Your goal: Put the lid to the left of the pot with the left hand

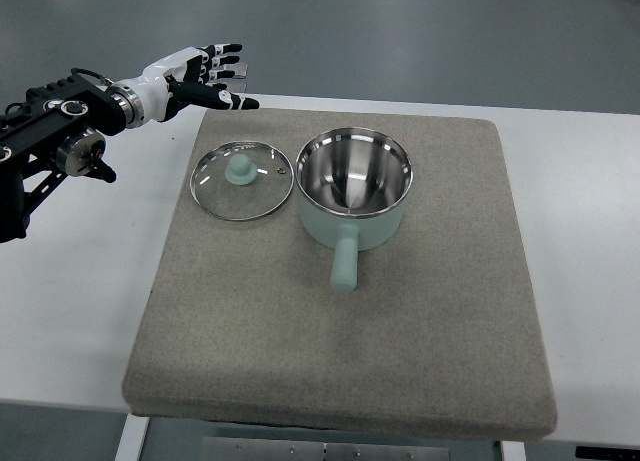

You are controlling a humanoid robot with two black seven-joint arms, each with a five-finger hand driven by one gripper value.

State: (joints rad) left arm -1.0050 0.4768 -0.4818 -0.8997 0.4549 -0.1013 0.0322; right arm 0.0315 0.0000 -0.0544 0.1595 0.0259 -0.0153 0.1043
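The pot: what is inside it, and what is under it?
The pot is uncovered and looks empty: only its shiny steel inside shows. It stands on the grey mat; the mat right beneath it is hidden. Its glass lid lies to its left on the mat.

The single top view looks steeply down from the robot's own side, at a middling distance, taking in the whole grey mat on the white worktop, with grey floor beyond its far edge.
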